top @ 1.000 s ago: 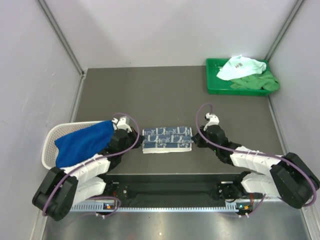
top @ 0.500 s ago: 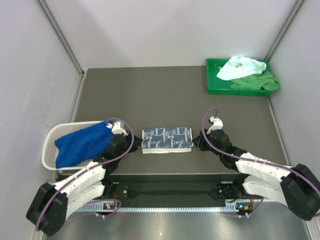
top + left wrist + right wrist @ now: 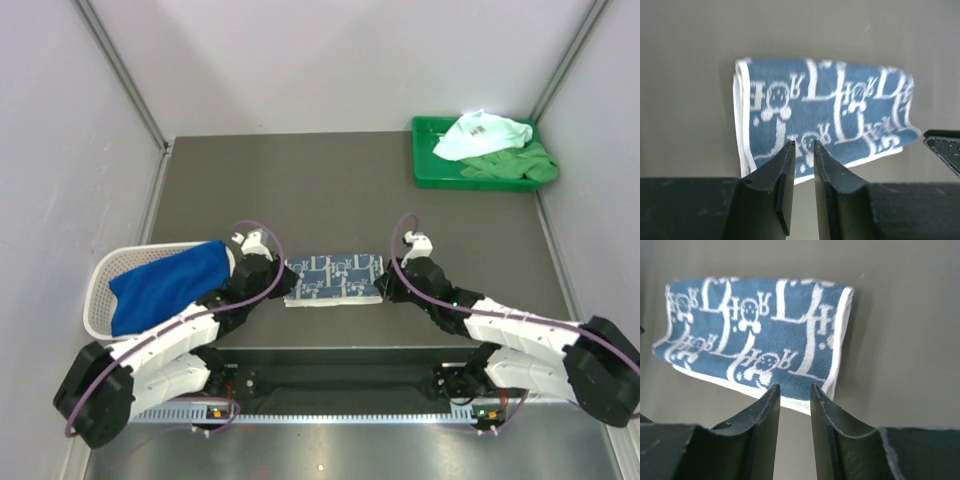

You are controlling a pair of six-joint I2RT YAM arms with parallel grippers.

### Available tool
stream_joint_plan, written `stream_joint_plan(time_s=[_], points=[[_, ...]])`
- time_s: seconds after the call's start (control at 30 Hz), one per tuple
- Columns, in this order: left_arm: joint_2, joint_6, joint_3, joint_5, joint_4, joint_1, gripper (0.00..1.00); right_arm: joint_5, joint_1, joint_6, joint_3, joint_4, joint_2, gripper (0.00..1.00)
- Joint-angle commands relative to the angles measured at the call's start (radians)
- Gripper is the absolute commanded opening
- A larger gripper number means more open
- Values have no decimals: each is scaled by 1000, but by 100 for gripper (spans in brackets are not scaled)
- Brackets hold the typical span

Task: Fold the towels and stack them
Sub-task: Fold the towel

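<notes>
A folded towel, navy with white logo print (image 3: pixel 333 279), lies flat on the table near the front edge. It also shows in the left wrist view (image 3: pixel 825 115) and the right wrist view (image 3: pixel 755 340). My left gripper (image 3: pixel 290 283) is at the towel's left end, with its jaws (image 3: pixel 804 145) slightly apart and empty over the near edge. My right gripper (image 3: pixel 383 285) is at the towel's right end, also slightly apart and empty (image 3: pixel 794 387). A royal blue towel (image 3: pixel 165 285) lies crumpled in the white basket.
The white mesh basket (image 3: pixel 100 275) stands at the front left beside my left arm. A green tray (image 3: pixel 430 170) at the back right holds a mint-white towel (image 3: pixel 483 133) and a green towel (image 3: pixel 510 165). Grey walls close in both sides.
Both grippers were already at the towel's ends half a second ago and have since risen a little and opened slightly. The towel lies about as straight as before.
</notes>
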Motion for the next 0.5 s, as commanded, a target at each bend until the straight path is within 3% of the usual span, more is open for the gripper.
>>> stream_joint_plan(time_s=[0.0,0.13,0.47], points=[[78,-28,39,-8,2,-33,26,51,58,37,60,32,100,30],[142,-105,42,-37,-79,-45,19,97,130,126,34,48,192,28],[219,-148,14,-89,-145,-47,18,137,168,243,-56,68,232,29]])
